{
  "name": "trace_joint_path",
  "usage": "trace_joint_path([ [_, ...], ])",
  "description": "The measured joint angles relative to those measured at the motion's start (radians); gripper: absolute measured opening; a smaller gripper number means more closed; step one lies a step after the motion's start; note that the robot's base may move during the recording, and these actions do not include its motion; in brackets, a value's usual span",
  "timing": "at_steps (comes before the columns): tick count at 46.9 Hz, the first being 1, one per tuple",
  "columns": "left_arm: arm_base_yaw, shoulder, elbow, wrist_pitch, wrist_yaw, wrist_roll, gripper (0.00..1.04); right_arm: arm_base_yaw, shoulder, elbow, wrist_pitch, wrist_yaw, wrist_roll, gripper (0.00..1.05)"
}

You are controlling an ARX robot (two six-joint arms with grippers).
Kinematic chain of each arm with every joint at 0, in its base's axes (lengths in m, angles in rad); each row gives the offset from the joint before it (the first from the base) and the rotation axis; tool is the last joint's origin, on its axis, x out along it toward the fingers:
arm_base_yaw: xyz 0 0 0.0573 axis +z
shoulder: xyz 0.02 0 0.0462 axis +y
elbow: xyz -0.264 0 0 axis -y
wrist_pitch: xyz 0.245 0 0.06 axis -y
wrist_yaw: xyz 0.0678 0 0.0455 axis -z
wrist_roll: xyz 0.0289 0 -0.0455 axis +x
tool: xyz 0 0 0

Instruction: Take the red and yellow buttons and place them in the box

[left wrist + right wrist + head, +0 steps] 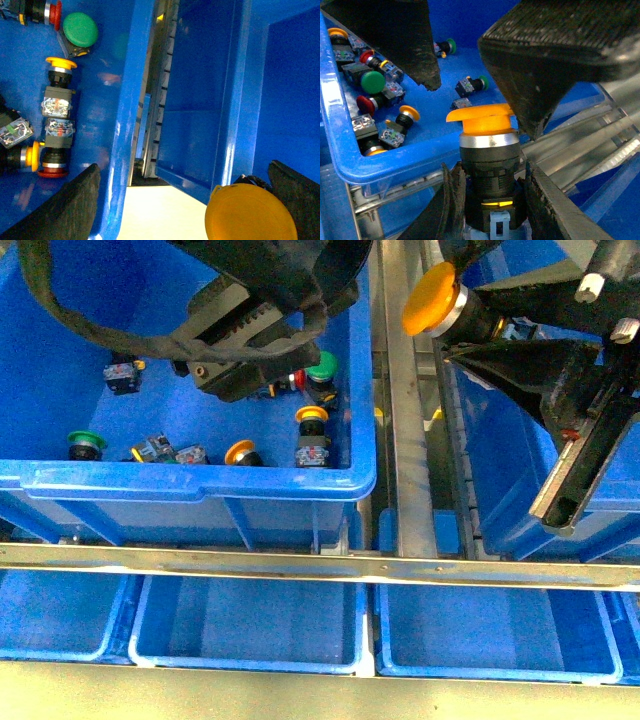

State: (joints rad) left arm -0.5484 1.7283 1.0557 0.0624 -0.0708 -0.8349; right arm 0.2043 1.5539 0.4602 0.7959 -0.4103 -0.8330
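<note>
Blue plastic bins on a metal rack, seen from above. Left bin (pixel 200 485) is big and deep with a thick rolled rim, and loose switches lie on its floor. The box (pixel 500 480) sits to the right, also deep blue, and only part of it shows. A row of shallow trays (pixel 250 625) runs along the near edge below a crossbar. A metal rail (pixel 405 420) runs near-to-far between left bin and box.

Left gripper (pixel 250 345) hangs over the far right part of the left bin. In the left wrist view (pixel 182 170) its fingers (pixel 65 210) are spread wide with nothing between them.

Right gripper (pixel 465 330) reaches in from the right. In the right wrist view (pixel 490 192) it pinches the black body of a yellow button (pixel 480 112). That yellow button (pixel 430 298) is held in the air over the rail, between left bin and box, cap pointing left. It is just beside the left gripper's fingertip, and its cap also shows in the left wrist view (pixel 247 212).

Loose in the left bin, by the right wall:
- green-capped button (pixel 322 366) (pixel 80 29)
- red-capped button (pixel 299 378) just beside it
- yellow-capped button (pixel 311 415) (pixel 61 63), nearer

Another yellow cap (pixel 240 451) and another green cap (pixel 86 440) lie along the near wall.
</note>
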Motion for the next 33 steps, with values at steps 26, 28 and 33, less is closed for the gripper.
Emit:
trace_joint_path([
  [26, -0.034, 0.047, 0.064, -0.022, -0.053, -0.086, 0.97, 0.082, -0.015, 0.005, -0.010, 0.141, 0.028, 0.25],
  [28, -0.042, 0.051, 0.072, -0.024, -0.071, -0.095, 0.97, 0.093, -0.016, 0.006, -0.009, 0.162, 0.041, 0.25],
  [33, -0.053, 0.052, 0.082, -0.023, -0.086, -0.110, 0.97, 0.097, -0.024, 0.006, -0.011, 0.175, 0.055, 0.25],
])
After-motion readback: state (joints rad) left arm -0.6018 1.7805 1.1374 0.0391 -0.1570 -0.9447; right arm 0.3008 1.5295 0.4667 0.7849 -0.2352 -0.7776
